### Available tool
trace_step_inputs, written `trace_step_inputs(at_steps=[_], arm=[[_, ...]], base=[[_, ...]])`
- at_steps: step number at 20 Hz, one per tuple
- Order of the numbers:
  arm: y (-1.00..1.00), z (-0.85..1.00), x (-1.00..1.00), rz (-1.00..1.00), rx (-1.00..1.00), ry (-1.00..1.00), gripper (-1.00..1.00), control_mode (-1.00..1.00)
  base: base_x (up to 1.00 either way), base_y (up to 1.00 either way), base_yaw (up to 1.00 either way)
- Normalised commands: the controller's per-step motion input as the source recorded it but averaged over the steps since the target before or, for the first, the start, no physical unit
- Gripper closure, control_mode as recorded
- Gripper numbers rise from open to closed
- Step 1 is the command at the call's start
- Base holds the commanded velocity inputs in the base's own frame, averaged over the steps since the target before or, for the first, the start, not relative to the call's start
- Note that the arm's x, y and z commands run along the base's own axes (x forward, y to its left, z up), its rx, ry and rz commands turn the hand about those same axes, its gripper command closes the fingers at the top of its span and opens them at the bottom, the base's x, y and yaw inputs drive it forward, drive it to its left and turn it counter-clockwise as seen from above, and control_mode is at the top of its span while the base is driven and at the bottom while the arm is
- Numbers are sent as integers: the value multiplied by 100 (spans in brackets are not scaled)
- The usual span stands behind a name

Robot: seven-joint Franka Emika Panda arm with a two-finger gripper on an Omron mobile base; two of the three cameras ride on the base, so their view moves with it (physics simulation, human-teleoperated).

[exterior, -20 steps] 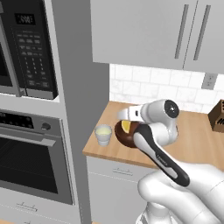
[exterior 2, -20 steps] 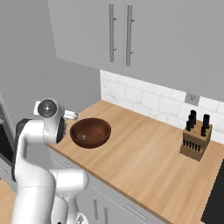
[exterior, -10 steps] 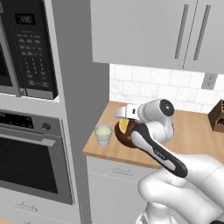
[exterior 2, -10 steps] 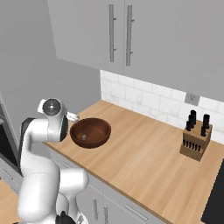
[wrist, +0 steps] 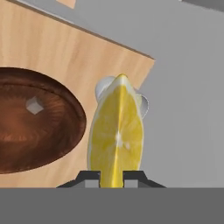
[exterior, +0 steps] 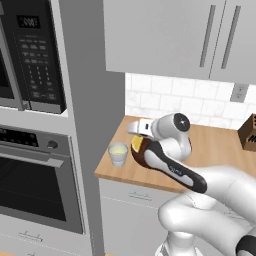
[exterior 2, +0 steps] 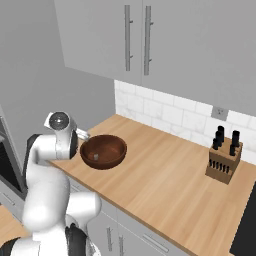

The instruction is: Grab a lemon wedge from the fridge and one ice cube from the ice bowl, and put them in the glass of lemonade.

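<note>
My gripper [wrist: 111, 177] is shut on the lemon wedge [wrist: 116, 135], a bright yellow slice standing up between the fingertips. In the hand view the glass of lemonade [wrist: 101, 89] peeks out right behind the wedge. From the left base view the wedge [exterior: 135, 144] hangs just right of and slightly above the glass [exterior: 118, 153], near the counter's left end. The dark-brown ice bowl [exterior 2: 103, 151] sits beside the glass with one ice cube [exterior 2: 96, 156] in it; in the hand view the same bowl [wrist: 35, 122] and cube [wrist: 34, 105] lie to the wedge's left. The fridge is out of view.
A tall grey panel [exterior: 90, 100] with the oven [exterior: 35, 180] and microwave [exterior: 30, 55] stands just left of the counter's end. A knife block [exterior 2: 224, 161] is at the back right. Wall cabinets [exterior 2: 150, 35] hang above the wooden counter [exterior 2: 170, 185].
The hand has shifted a little to the left and slightly up with the lemon wedge, closer to the glass. Bowl and glass have not moved.
</note>
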Motion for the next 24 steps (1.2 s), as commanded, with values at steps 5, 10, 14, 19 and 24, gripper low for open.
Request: trace_step_inputs(at_steps=[5,10,14,19,24], arm=[[11,-3,27,-7,0,0,100,-100],[13,-10,25,-7,0,0,100,-100],[6,-1,20,-7,0,0,100,-100],[0,-10,12,-6,0,0,100,-100],[7,-16,9,-5,0,0,100,-100]], base=[[0,0,0],[0,0,0],[0,0,0],[0,0,0],[0,0,0]])
